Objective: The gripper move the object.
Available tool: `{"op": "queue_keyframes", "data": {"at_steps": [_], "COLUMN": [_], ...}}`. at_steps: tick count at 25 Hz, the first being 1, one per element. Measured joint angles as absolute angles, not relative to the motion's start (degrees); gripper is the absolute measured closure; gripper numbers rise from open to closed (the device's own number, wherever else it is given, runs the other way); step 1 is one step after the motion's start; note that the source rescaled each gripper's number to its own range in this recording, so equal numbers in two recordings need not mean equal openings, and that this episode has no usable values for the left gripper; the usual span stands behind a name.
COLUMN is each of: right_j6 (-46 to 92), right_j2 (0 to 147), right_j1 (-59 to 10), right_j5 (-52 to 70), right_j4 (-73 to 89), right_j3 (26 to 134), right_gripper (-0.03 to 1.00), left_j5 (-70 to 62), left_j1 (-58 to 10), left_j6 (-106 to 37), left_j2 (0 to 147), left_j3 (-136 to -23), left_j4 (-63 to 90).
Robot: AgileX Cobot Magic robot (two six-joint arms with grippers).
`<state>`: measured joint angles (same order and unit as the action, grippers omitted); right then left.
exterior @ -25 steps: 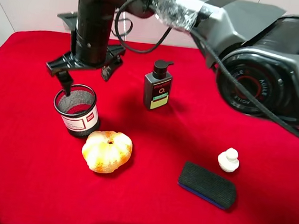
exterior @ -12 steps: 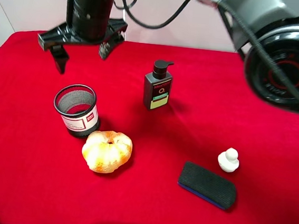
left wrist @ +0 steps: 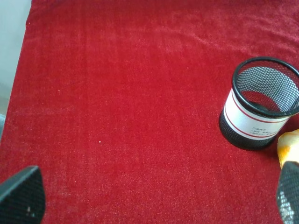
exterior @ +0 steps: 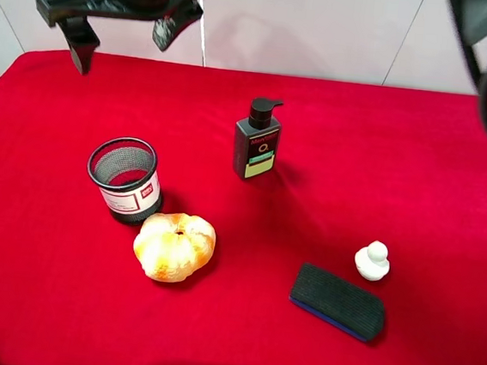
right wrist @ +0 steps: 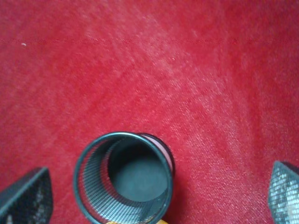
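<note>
Red cloth-covered desk (exterior: 448, 211) is filling the high view.

Black splayed-finger right gripper (exterior: 124, 35) is hanging high over the far left corner. It is spread wide and gripping nothing.

Left gripper (left wrist: 154, 196) is showing only its two mesh-textured tips. They are wide apart with nothing between them.

Black wire-mesh cylindrical pen cup (exterior: 123, 178), with a white label and a small red mark, is standing upright. It is sitting toward the left edge, midway between the far and near edges and well apart from the right gripper. The right wrist view is looking straight down into the pen cup.

Orange lobed pumpkin-shaped lump (exterior: 174, 247) is lying just beside the pen cup on its near side; contact unclear.

Dark pump bottle (exterior: 257, 142) is standing upright near the desk's middle.

Black foam eraser block (exterior: 337, 300) with a blue underside is lying toward the near edge, right of centre.

Small white duck-shaped figure (exterior: 372, 260) is sitting just beyond the eraser block.
</note>
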<state>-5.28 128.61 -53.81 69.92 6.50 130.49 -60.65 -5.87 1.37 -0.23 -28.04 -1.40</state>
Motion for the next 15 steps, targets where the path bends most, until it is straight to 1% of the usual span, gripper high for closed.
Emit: {"op": "queue_keyframes", "data": {"at_steps": [3, 5, 11, 12, 15], "right_j6": [-5.05, -5.08, -5.08, -5.08, -5.08], "right_j2": [126.06, 122.72, 115.23, 115.23, 111.61], "right_j1": [-53.94, -53.94, -53.94, -53.94, -53.94], "right_j5": [69.86, 69.86, 69.86, 69.86, 69.92], "right_j4": [6.49, 6.05, 5.43, 5.43, 4.72], "right_j3": [127.73, 121.67, 108.95, 108.95, 104.54], "right_gripper": [-0.03, -0.03, -0.03, -0.03, -0.03], "left_j5": [-60.65, -60.65, -60.65, -60.65, -60.65], "left_j1": [-5.87, -5.87, -5.87, -5.87, -5.87], "left_j6": [1.37, 1.37, 1.37, 1.37, 1.37], "left_j2": [-0.23, -0.23, -0.23, -0.23, -0.23], "left_j3": [-28.04, -28.04, -28.04, -28.04, -28.04], "left_j4": [-1.40, -1.40, -1.40, -1.40, -1.40]}}
